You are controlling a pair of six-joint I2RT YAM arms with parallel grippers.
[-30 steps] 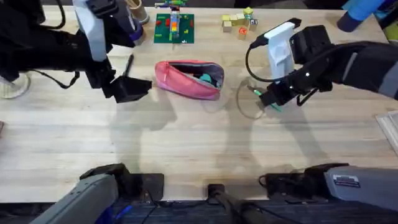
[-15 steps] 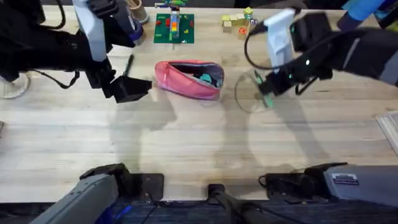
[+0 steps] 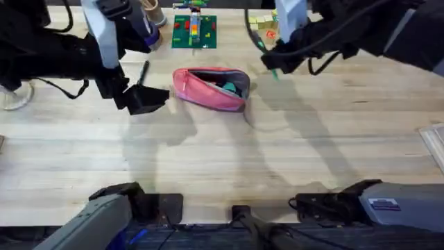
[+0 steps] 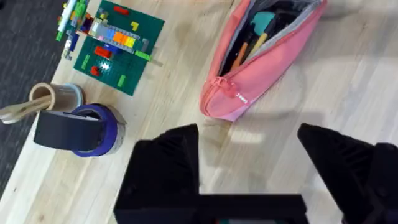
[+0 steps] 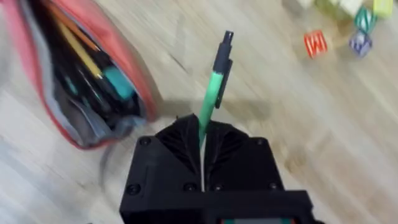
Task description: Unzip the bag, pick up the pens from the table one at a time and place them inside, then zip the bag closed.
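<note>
The pink bag (image 3: 208, 89) lies unzipped on the table (image 3: 222, 160) at the back middle, with several pens showing inside its open mouth (image 4: 261, 37). My right gripper (image 3: 277, 61) hovers just right of the bag, shut on the green pen (image 3: 272, 71). In the right wrist view the green pen (image 5: 211, 93) sticks out from between the closed fingers (image 5: 202, 134), dark tip forward, beside the bag's open end (image 5: 81, 81). My left gripper (image 3: 142, 99) hangs open above the table just left of the bag, its fingers (image 4: 168, 162) spread wide. A black pen (image 3: 143, 71) lies behind it.
A green baseplate (image 3: 194, 31) with bricks sits behind the bag. Letter blocks (image 5: 336, 25) lie at the back right, and a blue tape roll (image 4: 87, 127) at the back left. The near half of the table is bare wood.
The right gripper has risen from the table right of the bag with the green pen and swung left and toward the back, near the bag's open end. The left arm stayed still.
</note>
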